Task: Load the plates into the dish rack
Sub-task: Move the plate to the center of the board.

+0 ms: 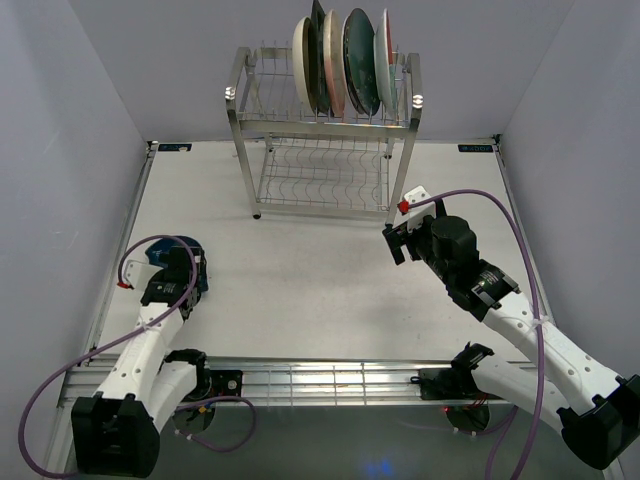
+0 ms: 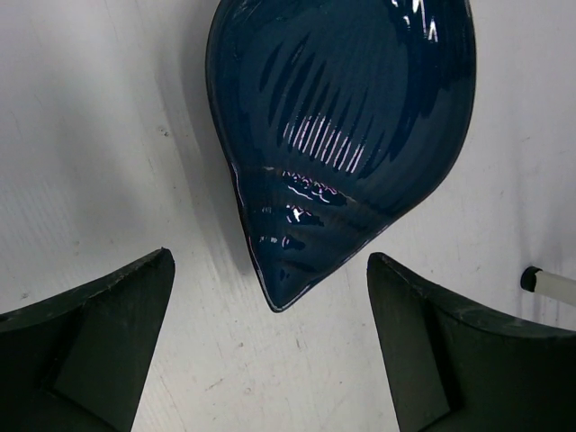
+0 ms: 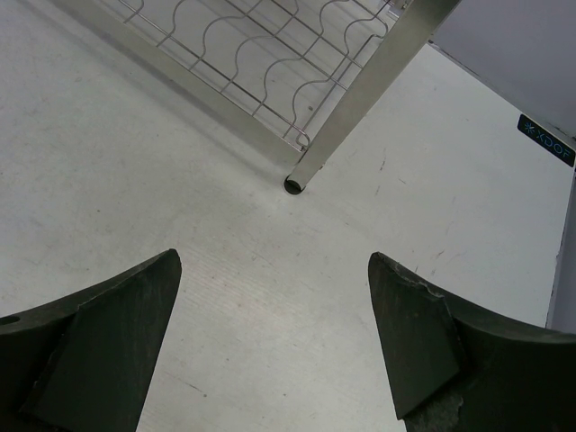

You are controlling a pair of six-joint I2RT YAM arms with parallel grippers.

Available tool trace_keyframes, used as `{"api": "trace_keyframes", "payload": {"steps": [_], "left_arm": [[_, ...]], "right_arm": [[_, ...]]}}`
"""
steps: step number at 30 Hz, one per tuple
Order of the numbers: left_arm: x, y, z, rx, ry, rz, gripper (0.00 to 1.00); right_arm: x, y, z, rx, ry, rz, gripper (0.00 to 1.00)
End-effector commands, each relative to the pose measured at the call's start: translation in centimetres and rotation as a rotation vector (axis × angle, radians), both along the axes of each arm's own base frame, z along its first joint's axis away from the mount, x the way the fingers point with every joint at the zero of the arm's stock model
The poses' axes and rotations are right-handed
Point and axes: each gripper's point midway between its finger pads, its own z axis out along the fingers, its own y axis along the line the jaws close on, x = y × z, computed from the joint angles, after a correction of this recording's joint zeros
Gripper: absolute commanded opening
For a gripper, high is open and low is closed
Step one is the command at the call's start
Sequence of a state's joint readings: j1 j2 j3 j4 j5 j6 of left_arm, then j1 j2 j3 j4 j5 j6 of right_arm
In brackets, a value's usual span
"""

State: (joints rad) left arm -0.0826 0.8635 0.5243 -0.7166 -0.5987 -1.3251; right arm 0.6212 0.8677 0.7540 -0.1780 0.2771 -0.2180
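Closest in, the left gripper [image 2: 270,270] hangs right over a blue plate [image 2: 342,135] on the near left of the table [image 1: 300,290]. It's a ribbed, leaf-shaped plate lying flat. In the wrist view its pointed tip sits between the two fingers, a bit below their tips, and touches neither of them. The jaws are spread about as wide as they go and have hold of nothing. From the top camera the gripper covers most of the plate, so only slivers of blue show around it

Further out on the right, the right gripper [image 3: 270,270] is spread wide too and nothing is in it. It sits over bare table, pointing toward the rack [image 1: 320,180]. The rack's front right leg [image 3: 301,175] stands a little way ahead of the fingers, just right of centre in the wrist view, and nothing there touches it

At the far edge of the table, the rack has a row of plates [image 1: 340,60] standing on edge in the right half of its top tier. The cream plate [image 1: 301,62] is leftmost and a teal plate [image 1: 360,60] is further right. They're packed too close to count for sure, and both grippers are well apart from them
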Motion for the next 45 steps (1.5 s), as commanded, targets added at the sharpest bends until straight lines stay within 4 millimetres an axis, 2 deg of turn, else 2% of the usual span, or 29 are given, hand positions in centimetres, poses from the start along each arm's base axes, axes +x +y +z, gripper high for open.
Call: {"api": "trace_keyframes", "payload": {"steps": [1,4,5,7,13,17,28,29,32,35,36,39,40,41,45], "left_arm": [[1.1,-0.1,-0.8,-0.031,-0.003,-0.035,0.98],[1.9,-0.1,-1.4,-0.059,-0.012,-0.041,0.97],[1.8,0.6,-1.9,-0.065,0.002,-0.009,0.96],[1.8,0.8,-2.5,-0.078,0.002,0.005,0.93],[2.3,0.7,-3.8,-0.108,0.006,0.008,0.89],[2.3,0.6,-4.4,-0.119,0.013,0.008,0.78],[2.6,-0.4,-5.9,-0.169,0.005,-0.014,0.62],[2.6,-0.5,-6.1,-0.178,0.008,-0.018,0.58],[2.4,-0.7,-6.6,-0.190,0.011,-0.011,0.53],[2.2,-0.8,-6.9,-0.199,0.010,-0.007,0.43],[2.3,-1.0,-6.9,-0.206,0.004,-0.014,0.35],[2.3,-1.3,-7.0,-0.216,-0.004,-0.031,0.22],[2.2,-1.5,-7.2,-0.226,-0.001,-0.039,0.06],[2.1,-1.6,-7.2,-0.231,-0.004,-0.043,0.00],[1.9,-2.0,-7.2,-0.246,-0.013,-0.059,0.00]], "right_arm": [[0.2,0.2,0.7,0.012,-0.022,0.007,0.90],[0.3,0.2,0.6,0.011,-0.019,0.007,0.90],[0.3,0.2,0.6,0.010,-0.022,0.006,0.90],[0.2,0.2,0.6,0.010,-0.021,0.008,0.90],[0.3,0.2,0.5,0.007,-0.018,0.005,0.90],[0.3,0.2,0.5,0.007,-0.018,0.005,0.90],[0.2,0.1,0.5,0.008,-0.021,0.003,0.90],[0.3,0.1,0.5,0.007,-0.020,0.003,0.90],[0.2,0.1,0.5,0.008,-0.021,0.003,0.90],[0.2,0.1,0.6,0.009,-0.022,0.003,0.90],[0.3,0.1,0.5,0.007,-0.020,0.003,0.90],[0.2,0.1,0.5,0.008,-0.021,0.003,0.90],[0.3,0.1,0.5,0.007,-0.020,0.003,0.90],[0.3,0.1,0.5,0.007,-0.020,0.002,0.90],[0.3,0.1,0.4,0.008,-0.018,0.004,0.90]]}}
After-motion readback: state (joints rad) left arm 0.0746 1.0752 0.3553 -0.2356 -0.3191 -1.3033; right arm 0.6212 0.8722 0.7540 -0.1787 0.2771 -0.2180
